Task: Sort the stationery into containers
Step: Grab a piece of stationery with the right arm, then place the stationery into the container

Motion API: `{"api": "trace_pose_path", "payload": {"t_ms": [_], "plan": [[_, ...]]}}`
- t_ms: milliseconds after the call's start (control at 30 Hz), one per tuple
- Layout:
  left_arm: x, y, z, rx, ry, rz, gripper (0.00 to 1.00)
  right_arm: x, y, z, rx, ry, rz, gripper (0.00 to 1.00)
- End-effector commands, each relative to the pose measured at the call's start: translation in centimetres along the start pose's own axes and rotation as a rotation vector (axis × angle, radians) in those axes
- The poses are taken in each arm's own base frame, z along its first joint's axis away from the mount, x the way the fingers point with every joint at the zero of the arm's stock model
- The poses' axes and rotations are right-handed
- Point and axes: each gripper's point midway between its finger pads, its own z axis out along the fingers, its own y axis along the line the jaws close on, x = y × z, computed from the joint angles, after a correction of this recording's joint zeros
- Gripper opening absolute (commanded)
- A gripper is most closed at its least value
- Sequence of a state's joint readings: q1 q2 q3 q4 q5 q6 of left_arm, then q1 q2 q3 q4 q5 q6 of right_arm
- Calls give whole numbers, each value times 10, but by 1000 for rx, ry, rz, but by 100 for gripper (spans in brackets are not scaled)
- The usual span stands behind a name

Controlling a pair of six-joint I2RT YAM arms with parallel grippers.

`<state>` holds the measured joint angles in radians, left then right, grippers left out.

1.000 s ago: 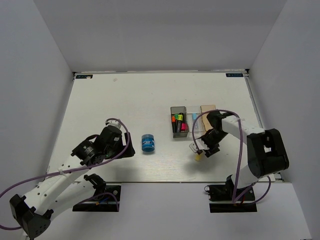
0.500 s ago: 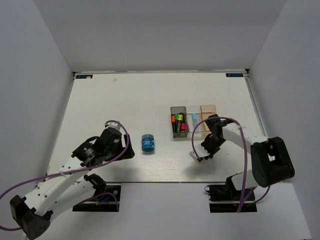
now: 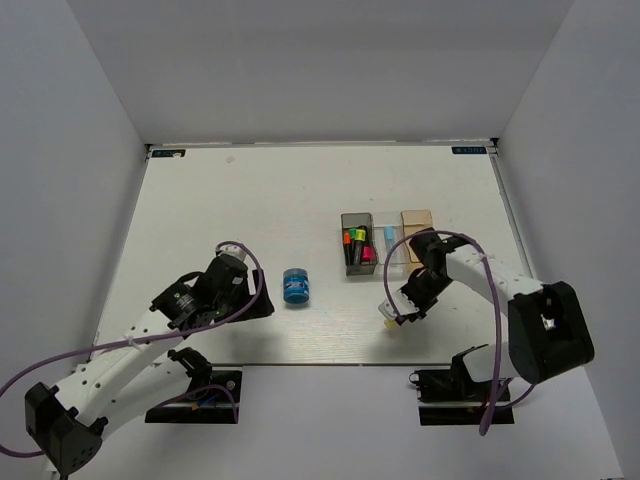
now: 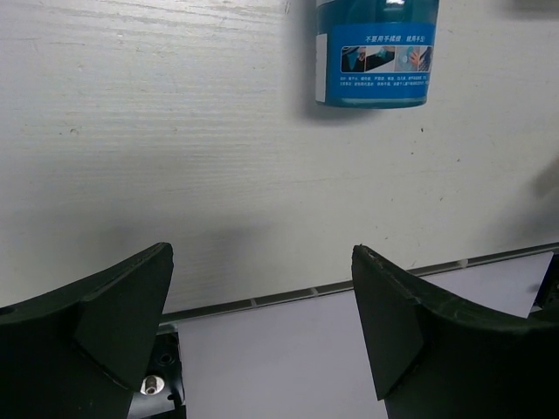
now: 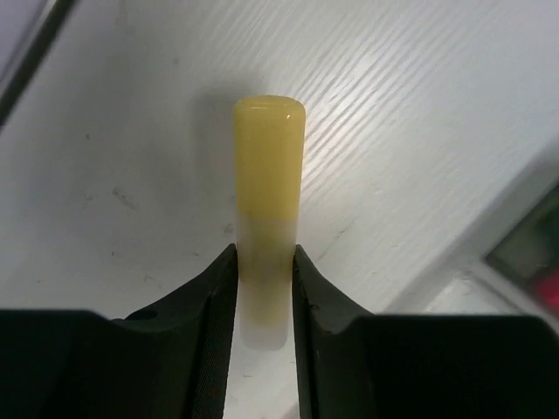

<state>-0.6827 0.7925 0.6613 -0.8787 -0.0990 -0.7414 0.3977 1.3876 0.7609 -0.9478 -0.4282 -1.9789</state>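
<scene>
Right gripper: closed on the yellow stick, one finger pressed to each side of its paler half. It hangs by the near edge of the table, toward the right near corner.
Left gripper: jaws spread wide with nothing between them, low over the near edge, left of the middle.
Table: white wood-grained board, with walls rising at its left, far and right edges.
Bins: three joined in a row, right of the middle, about halfway between the far and near edges. The grey bin is leftmost, the clear bin sits in the middle, and the tan bin is nearest the right edge, its near end hidden behind the right arm.
Jar: blue, upright, alone between the left gripper and the grey bin and apart from both. It is closer to the near edge than the far one.
Highlighters: all in the grey bin, with green, yellow, orange and pink caps showing.
Blue stick: in the clear bin, toward its far end.
Yellow stick: in the right gripper, its rounded yellow end jutting past the fingertips, just off the near end of the clear bin. Whether it touches the table cannot be told.
</scene>
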Motion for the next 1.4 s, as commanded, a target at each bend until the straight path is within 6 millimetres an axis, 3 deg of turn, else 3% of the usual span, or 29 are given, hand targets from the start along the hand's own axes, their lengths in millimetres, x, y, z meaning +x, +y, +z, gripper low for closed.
{"api": "trace_pose_path", "payload": {"t_ms": [0,100,133,167,200,233,267,333,367,433,467,500,533,567,600,633,667,700,733,867,1100,1133,1167,1267,1367], "plan": [[-6,-9,0,37,-14,-6,93,-57,-20,-31,83,-195,-30,0],[-9,-16,-2,54,-13,0,93,-88,-25,-52,119,-297,44,0],[-13,-20,-3,65,-21,1,93,-96,-31,-62,144,-326,178,0],[-13,-19,-3,61,-18,1,94,-95,-51,-69,216,-319,190,0],[-15,-21,-3,63,-22,5,94,-95,-67,-83,267,-318,362,0],[-21,-25,-3,63,-24,13,94,-84,-85,-92,353,-284,530,0],[-23,-27,-3,64,-28,14,94,-79,-103,-103,433,-284,626,0],[-30,-32,0,48,-18,27,94,-48,-123,-125,589,-145,764,0],[-40,-40,-4,64,-38,40,94,-44,-141,-137,689,-183,897,0],[-46,-46,2,45,-25,57,94,-10,-155,-164,873,-53,1039,0],[-54,-51,0,47,-44,71,96,-7,-161,-169,916,-81,1167,0],[-57,-51,1,36,-45,75,96,9,-160,-167,934,-21,1246,0],[-56,-50,11,6,-23,83,96,15,-167,-186,1027,2,1337,0],[-64,-57,9,16,-34,90,97,25,-164,-175,1005,36,1442,0],[-62,-55,18,-15,-6,94,97,41,-157,-168,1001,129,1517,0],[-68,-59,19,-13,-13,98,97,39,-168,-181,1047,96,1580,0],[-72,-63,18,-14,-16,99,99,51,-169,-160,995,135,1663,0],[-69,-62,26,-36,10,106,99,49,-161,-152,942,156,1725,0],[-72,-64,27,-34,9,113,100,49,-165,-155,946,153,1745,0],[-81,-71,33,-38,4,139,100,56,-170,-127,871,161,1810,0],[-86,-72,51,-71,26,193,100,61,-166,-109,820,165,1858,0],[-85,-72,55,-80,34,201,100,60,-166,-106,802,163,1850,12],[-85,-71,59,-90,40,204,100,57,-167,-104,782,146,1850,40],[-83,-68,68,-116,61,219,100,51,-166,-97,721,131,1850,79],[-83,-64,72,-160,94,222,100,44,-164,-99,697,108,1837,86]]}}
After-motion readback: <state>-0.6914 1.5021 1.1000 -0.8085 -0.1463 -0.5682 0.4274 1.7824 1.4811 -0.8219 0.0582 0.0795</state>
